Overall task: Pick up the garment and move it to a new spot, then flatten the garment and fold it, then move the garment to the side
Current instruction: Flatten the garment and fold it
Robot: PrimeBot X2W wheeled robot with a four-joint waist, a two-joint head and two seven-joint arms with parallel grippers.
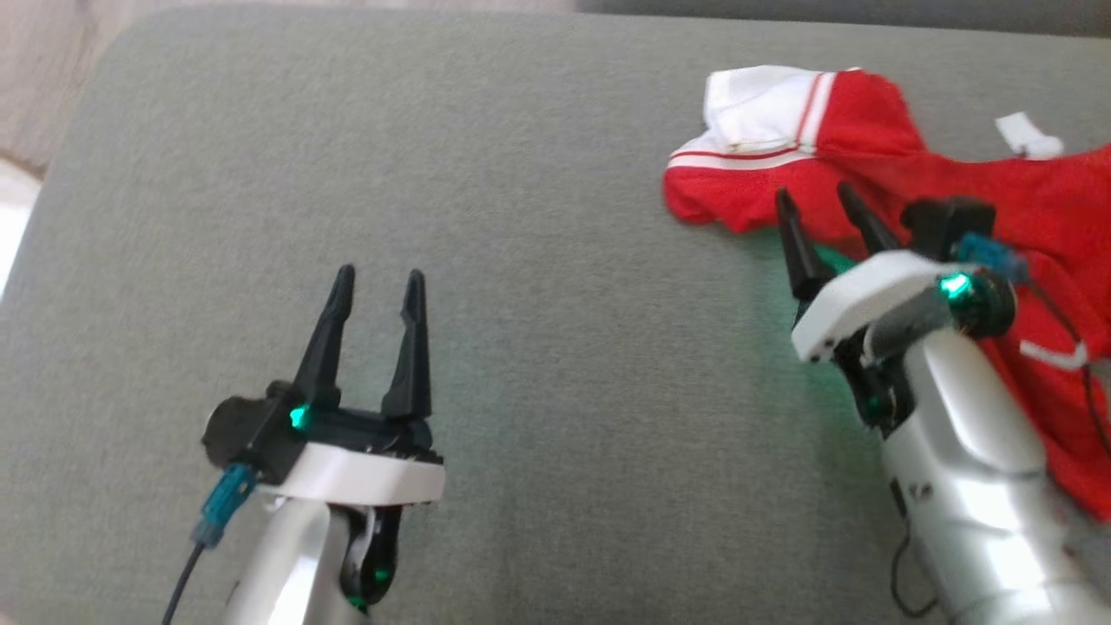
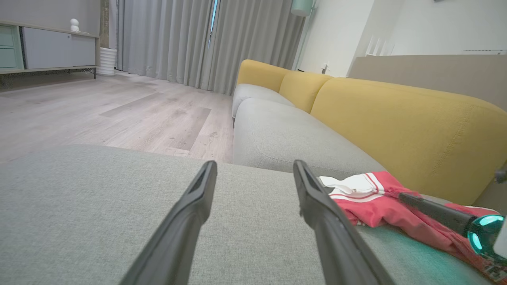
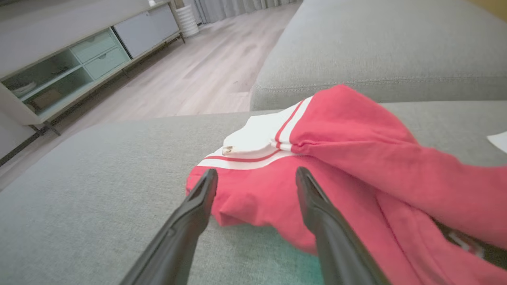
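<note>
My right forearm (image 1: pixel 963 451) covers part of the garment (image 1: pixel 868 121), which also runs off the head view's right edge and off my right wrist view's right and bottom edges, and the white thing (image 2: pixel 74 24) on the cabinet (image 2: pixel 59 49) is too small to tell.

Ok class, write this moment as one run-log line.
garment: crumpled on grey cushion | left hand: open, empty | right hand: open, at garment's edge

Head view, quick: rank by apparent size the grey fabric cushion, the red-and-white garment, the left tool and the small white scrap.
1. grey fabric cushion
2. red-and-white garment
3. left tool, nearer the camera
4. small white scrap
</note>
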